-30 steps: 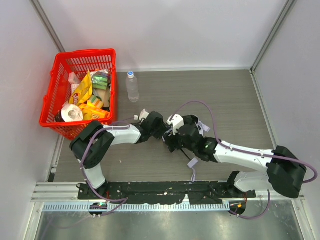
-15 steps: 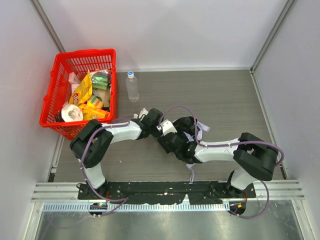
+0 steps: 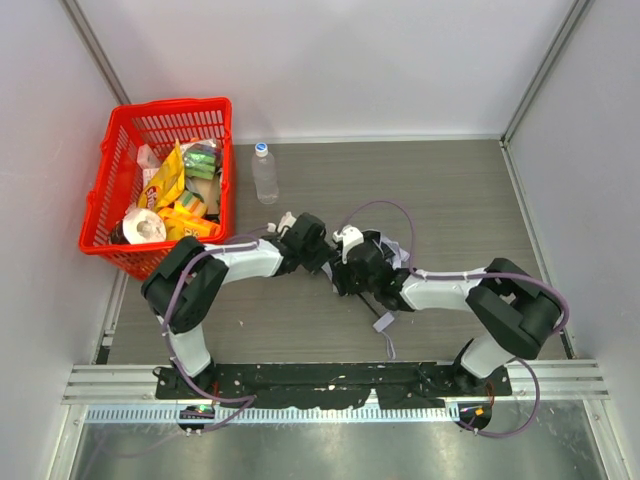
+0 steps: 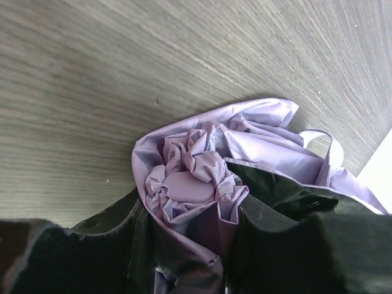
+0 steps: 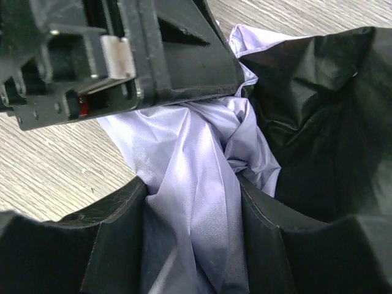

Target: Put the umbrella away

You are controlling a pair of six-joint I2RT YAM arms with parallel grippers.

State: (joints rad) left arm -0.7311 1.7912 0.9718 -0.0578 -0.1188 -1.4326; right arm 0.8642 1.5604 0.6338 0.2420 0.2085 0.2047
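Umbrella mid table, edges far | L end effector pinching it | R end effector same

umbrella partly hidden behind fingers, fingers blurred

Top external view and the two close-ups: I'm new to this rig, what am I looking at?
The top picture looks down from above and behind on two robot arms, left and right, bolted at the near edge of the table. The other two come from cameras on their wrists, so the dark shapes at the bottom are each hand's own fingers. On the table stand a red basket of packets and a clear bottle. Mid-table, the left hand and right hand meet at the lavender umbrella; both have its bunched fabric between their fingers.
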